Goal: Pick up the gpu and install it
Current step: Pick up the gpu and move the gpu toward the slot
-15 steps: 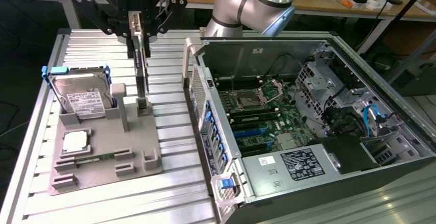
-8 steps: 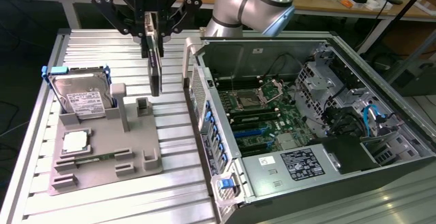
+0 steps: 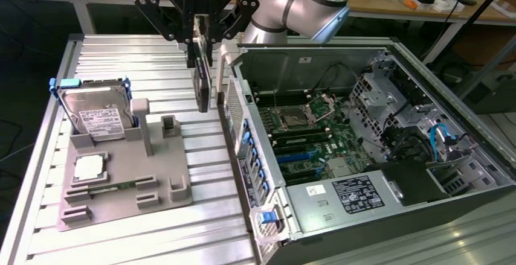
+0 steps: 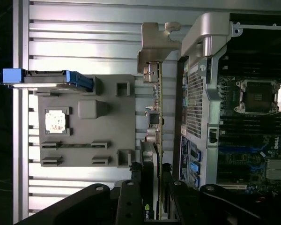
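**Card in the gripper, outside the case**

- Gripper (image 3: 200, 58): black two-finger unit on the grey arm, pointing down over the table. Its fingers are clamped from both sides on the upper edge of the gpu. The wrist view looks down between the same fingers (image 4: 152, 173), with the card running away from them edge on.
- gpu (image 3: 202, 90): thin dark card, hanging upright from the fingers. It sits over the strip of table between the grey fixture and the outer wall of the computer case, and none of it is inside the case. Its lower end hangs well clear of the table. In the wrist view the card (image 4: 155, 112) ends in its silvery bracket (image 4: 154, 42), close beside the case's perforated wall.
- Computer case (image 3: 241, 132): lying open at the exterior view's right, with the motherboard (image 3: 310, 132) exposed and a labelled power supply (image 3: 354, 195) at the near end.
- Grey fixture (image 3: 161, 180): flat holder on the slatted metal table (image 3: 129, 60), at the exterior view's left.
- Hard drive (image 3: 95, 113): silver with a white label and a blue frame, standing tilted in the fixture's far corner.
- Processor chip (image 3: 87, 167): lying flat in a pocket of the fixture.
- Memory stick (image 3: 109, 188): narrow and green, lying in a slot just in front of the chip.
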Robot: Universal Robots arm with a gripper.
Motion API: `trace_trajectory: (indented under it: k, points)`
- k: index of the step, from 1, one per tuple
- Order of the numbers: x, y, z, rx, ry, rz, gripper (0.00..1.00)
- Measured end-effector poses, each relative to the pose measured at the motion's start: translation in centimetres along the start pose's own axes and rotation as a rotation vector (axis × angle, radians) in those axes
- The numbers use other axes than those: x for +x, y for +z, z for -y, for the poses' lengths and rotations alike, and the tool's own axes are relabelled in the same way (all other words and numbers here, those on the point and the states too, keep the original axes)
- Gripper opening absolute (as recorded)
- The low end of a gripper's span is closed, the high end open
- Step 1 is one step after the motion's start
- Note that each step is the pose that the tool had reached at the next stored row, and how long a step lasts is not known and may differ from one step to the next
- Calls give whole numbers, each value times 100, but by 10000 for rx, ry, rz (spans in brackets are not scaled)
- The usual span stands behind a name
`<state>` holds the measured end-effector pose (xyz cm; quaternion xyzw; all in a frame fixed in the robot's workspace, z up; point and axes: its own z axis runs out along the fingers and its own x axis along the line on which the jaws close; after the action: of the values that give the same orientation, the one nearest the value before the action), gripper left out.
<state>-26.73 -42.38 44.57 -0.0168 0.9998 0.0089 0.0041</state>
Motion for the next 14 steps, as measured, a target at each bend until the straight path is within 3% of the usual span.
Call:
trace_trajectory:
  k: [14]
  points:
    - [-319, 2, 11, 1, 1, -1, 27]
